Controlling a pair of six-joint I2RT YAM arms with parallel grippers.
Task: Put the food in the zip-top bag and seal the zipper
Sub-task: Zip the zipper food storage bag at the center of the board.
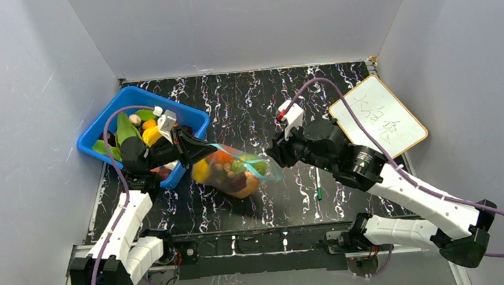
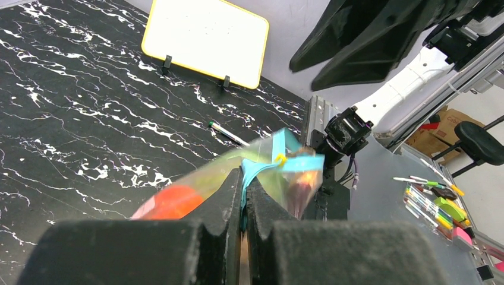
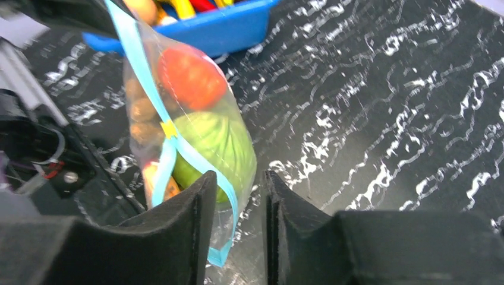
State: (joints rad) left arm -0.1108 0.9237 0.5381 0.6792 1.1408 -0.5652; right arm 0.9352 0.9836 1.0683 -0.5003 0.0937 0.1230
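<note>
Pinching the zipper (image 2: 300,161) of the zip-top bag (image 1: 235,180) between my left jaws, which are pressed together on the teal strip, I hold the bag at the middle of the tabletop (image 1: 253,96), just beside the blue bin (image 1: 191,114). Food (image 3: 190,77) fills the bag: a red piece, a green one, some orange. More pieces lie in the bin. My right jaws stand spread at the bag's other end, its corner showing in the gap between them; I cannot tell whether they touch it.
</note>
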